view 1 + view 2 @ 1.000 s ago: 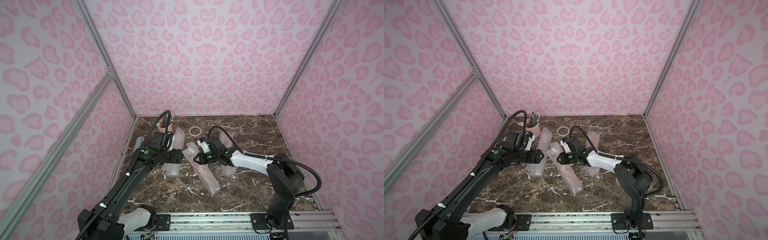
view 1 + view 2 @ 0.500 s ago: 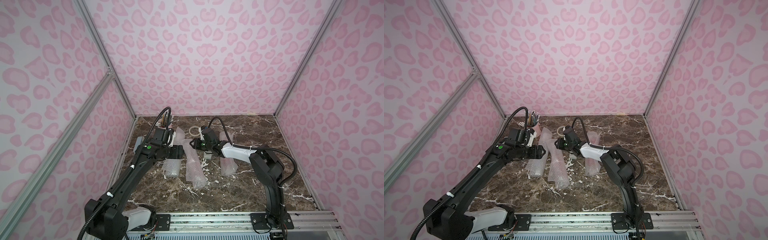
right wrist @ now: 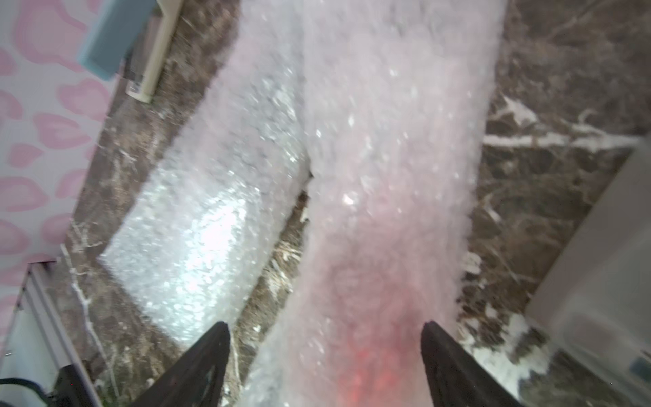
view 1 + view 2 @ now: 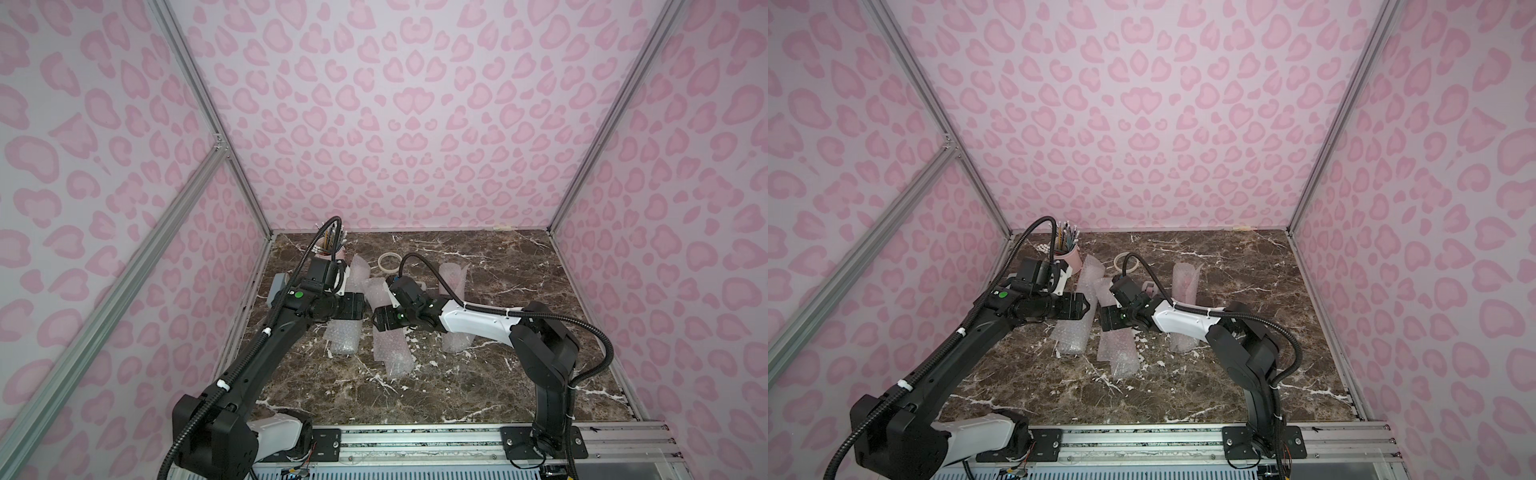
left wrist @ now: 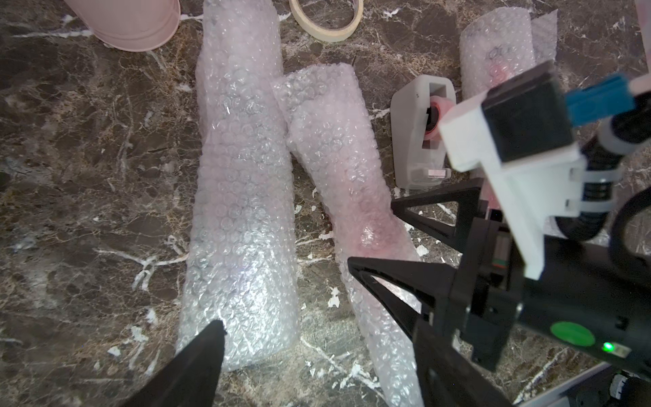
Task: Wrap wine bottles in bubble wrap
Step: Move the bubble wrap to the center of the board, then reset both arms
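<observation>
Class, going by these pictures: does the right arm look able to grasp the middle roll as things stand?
Probably yes. The right gripper hangs directly over the middle roll, jaws open to either side, and nothing lies between them and the wrap.

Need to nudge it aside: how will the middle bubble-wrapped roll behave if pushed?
The middle roll is roundish and lying flat, so it would likely roll sideways. Its ends look empty, probably floppy. The pink bottle inside likely weights one part.
</observation>
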`<state>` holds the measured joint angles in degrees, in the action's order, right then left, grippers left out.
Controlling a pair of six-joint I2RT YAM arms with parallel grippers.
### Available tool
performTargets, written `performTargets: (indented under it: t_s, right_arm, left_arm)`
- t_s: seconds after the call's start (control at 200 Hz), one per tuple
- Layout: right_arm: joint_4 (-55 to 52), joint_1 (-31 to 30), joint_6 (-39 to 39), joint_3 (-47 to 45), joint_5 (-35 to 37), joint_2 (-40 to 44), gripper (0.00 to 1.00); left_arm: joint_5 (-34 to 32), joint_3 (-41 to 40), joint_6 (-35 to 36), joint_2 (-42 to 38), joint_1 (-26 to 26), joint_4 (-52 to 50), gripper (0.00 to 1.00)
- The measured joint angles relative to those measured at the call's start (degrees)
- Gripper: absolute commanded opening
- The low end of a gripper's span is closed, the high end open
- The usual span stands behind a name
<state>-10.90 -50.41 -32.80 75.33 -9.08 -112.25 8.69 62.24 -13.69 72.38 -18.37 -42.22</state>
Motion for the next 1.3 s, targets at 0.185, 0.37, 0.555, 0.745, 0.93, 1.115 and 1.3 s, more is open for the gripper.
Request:
performTargets:
  t_s: [0.185, 0.37, 0.555, 0.745, 0.93, 1.115, 1.3]
  right_arm:
    - [-3.7, -1.5, 0.4, 1.9, 3.5, -3.6, 0.86]
    - [-2.6, -0.5, -1.5, 2.2, 2.0, -5.1, 0.60]
    - [-1.7, 3.2, -5.2, 3.4, 2.7, -5.5, 0.52]
    - [3.1, 6.0, -12.3, 9.4, 2.8, -10.6, 0.58]
    - [3.3, 5.1, -14.5, 17.2, 1.3, -14.3, 0.84]
    - [5.3, 9.9, -11.0, 9.5, 2.3, -3.1, 0.89]
    - [11.2, 20.6, -0.5, -6.5, 7.9, 15.3, 0.97]
  left_arm:
    - [0.4, -0.5, 0.0, 0.1, 0.0, 0.1, 0.85]
    - [0.4, -0.6, 0.1, 0.1, 0.0, 0.0, 0.85]
    - [0.3, -0.3, 0.2, 0.2, 0.1, 0.1, 0.85]
    - [-0.4, -0.2, 0.2, 1.6, 0.3, 1.4, 0.85]
    - [-4.1, -0.9, -0.5, 2.4, 1.1, 4.5, 0.86]
    - [-13.1, -4.3, -1.4, 2.0, 3.9, 9.6, 0.86]
    - [-23.1, -11.6, 0.1, 1.3, 7.8, 20.1, 0.87]
